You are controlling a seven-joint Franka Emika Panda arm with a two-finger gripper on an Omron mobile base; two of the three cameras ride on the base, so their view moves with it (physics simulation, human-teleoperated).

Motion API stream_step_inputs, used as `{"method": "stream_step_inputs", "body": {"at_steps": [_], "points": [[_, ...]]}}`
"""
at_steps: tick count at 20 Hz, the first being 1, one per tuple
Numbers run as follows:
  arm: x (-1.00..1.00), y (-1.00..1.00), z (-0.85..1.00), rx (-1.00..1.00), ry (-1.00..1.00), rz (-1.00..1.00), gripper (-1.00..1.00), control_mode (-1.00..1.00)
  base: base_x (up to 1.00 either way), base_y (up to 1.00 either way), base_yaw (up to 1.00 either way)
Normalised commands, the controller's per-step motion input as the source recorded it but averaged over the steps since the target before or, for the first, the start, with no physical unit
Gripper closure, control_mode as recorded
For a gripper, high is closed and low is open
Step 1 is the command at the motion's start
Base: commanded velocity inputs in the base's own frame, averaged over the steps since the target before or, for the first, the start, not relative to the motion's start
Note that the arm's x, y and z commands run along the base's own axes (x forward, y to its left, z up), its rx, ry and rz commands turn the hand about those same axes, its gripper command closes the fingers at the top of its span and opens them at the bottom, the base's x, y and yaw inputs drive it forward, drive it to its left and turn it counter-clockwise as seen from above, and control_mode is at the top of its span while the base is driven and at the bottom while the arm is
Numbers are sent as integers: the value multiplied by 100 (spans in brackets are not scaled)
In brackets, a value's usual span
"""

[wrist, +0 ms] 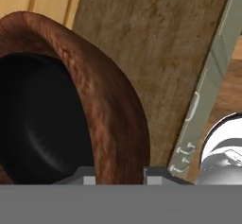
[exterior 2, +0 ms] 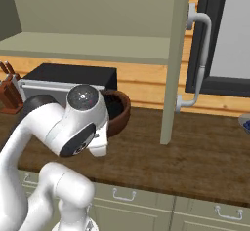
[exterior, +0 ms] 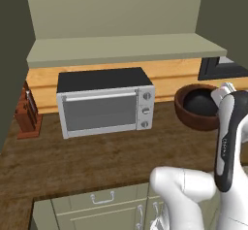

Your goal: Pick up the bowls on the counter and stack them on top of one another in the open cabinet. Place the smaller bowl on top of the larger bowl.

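Your gripper (wrist: 119,178) is clamped on the brown bowl's (exterior: 193,115) rim; nothing inside, cabinet shelf (exterior: 121,49) bare.

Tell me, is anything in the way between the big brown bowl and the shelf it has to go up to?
Nothing visible blocks it. The larger bowl, with nothing inside it, is held above the counter right of the toaster oven. The open cabinet is above, with open space between.
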Motion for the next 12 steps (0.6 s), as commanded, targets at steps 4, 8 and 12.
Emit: {"method": "stream_step_inputs", "body": {"at_steps": [4,8,12], "points": [[13,40,100,-11,-3,0,100,-100,0,0,0],[34,38,100,-7,0,0,100,-100,0,0,0],[52,34,100,0,-2,0,100,-100,0,0,0]]}}
